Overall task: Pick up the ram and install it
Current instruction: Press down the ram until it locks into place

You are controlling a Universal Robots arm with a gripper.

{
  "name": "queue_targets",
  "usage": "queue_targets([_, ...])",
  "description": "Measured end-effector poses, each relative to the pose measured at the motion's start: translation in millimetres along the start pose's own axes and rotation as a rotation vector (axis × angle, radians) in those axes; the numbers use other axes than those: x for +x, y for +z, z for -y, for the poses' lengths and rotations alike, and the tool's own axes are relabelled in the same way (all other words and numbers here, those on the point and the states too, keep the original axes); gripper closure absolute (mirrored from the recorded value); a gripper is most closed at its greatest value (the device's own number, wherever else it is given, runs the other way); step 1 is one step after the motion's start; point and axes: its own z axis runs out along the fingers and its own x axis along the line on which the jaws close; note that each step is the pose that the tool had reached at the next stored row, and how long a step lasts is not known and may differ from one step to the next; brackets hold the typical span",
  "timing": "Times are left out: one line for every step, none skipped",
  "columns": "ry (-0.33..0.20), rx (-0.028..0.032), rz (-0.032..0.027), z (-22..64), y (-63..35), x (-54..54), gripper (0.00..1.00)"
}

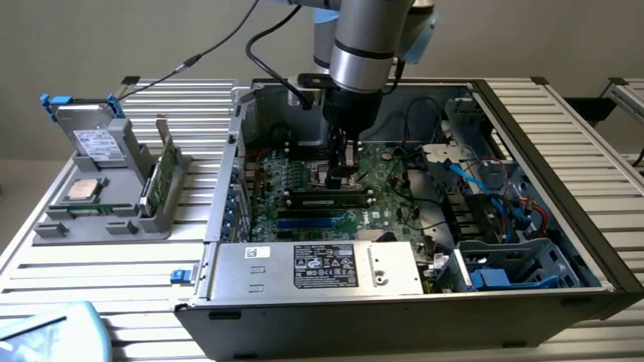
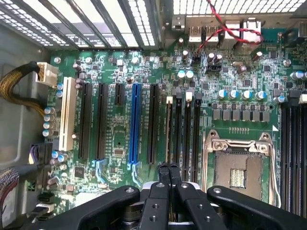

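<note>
Exterior view: ram (image 1: 327,201) seated in motherboard (image 1: 302,181) slot.

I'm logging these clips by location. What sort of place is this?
Probably a robotics lab or test bench for PC assembly: an open computer case lies on a slatted aluminium table, a grey rack holds spare parts, and the gripper hangs over the motherboard.
</note>
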Motion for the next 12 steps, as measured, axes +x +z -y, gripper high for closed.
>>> queue_targets([-0.001, 0.0, -0.0002, 0.5, -0.1, 0.0, 0.9])
queue_targets([-0.001, 0.0, -0.0002, 0.5, -0.1, 0.0, 0.9])
queue_targets([-0.001, 0.0, -0.0003, 0.5, -0.2, 0.0, 0.9])
queue_targets([-0.001, 0.0001, -0.0003, 0.5, -0.2, 0.0, 0.9])
queue_targets([-0.002, 0.0002, -0.0005, 0.5, -0.2, 0.0, 0.9])
queue_targets([-0.003, 0.0002, -0.0006, 0.5, -0.2, 0.0, 0.9])
queue_targets([-0.003, 0.0003, -0.0006, 0.5, -0.2, 0.0, 0.9])
queue_targets([-0.004, 0.0003, -0.0006, 0.5, -0.2, 0.0, 0.9])
queue_targets([-0.004, 0.0003, -0.0007, 0.5, -0.1, 0.0, 0.9])
queue_targets([-0.004, 0.0004, -0.0007, 0.5, -0.2, 0.0, 0.9])
queue_targets([-0.004, 0.0004, -0.0007, 0.5, -0.2, 0.0, 0.9])
queue_targets([-0.005, 0.0004, -0.0008, 0.5, -0.2, 0.0, 0.9])
